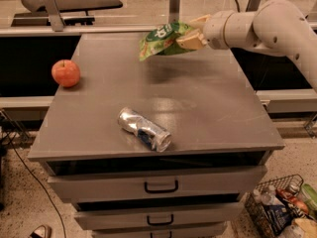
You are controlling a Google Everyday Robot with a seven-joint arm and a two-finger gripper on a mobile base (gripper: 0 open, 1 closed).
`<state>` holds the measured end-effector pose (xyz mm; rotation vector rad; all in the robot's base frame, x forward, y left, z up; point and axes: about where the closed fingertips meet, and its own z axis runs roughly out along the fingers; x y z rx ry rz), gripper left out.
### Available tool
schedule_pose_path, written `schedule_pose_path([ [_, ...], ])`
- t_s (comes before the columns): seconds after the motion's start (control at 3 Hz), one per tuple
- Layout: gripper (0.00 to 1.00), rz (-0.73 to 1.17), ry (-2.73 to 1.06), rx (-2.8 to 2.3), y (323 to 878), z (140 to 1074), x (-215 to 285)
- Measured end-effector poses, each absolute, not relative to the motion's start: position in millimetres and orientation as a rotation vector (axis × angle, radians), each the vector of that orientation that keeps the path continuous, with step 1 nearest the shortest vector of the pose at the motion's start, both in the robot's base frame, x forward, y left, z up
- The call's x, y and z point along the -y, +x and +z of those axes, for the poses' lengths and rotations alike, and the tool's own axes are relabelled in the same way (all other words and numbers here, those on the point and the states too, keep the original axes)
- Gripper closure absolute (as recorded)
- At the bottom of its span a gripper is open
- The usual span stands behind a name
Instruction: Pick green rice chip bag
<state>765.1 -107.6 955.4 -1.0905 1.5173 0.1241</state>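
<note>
above the far edge of the table (198, 108), pincer (191, 34) clamped on the green rice chip bag (159, 40)

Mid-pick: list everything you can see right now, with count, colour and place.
green rice chip bag: one, light green, held above the far part of the tabletop, shadow beneath
apple: one, red-orange, left side of tabletop
crushed can: one, silver, on its side near the front
drawer cabinet: one, grey, three drawer fronts, dark handles
wire basket: one, dark, floor at lower right, holding bottles and packages
arm: one, white, reaching in from the right
pincer: one, tan fingers, shut on the bag's right end
</note>
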Motion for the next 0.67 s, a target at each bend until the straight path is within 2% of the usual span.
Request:
schedule_pose_path([
  [0.33, 1.00, 0.075, -1.051, -1.430, 747.1, 1005.1, 128.5],
  [0.67, 1.00, 0.069, -1.049, -1.425, 745.2, 1007.2, 131.7],
])
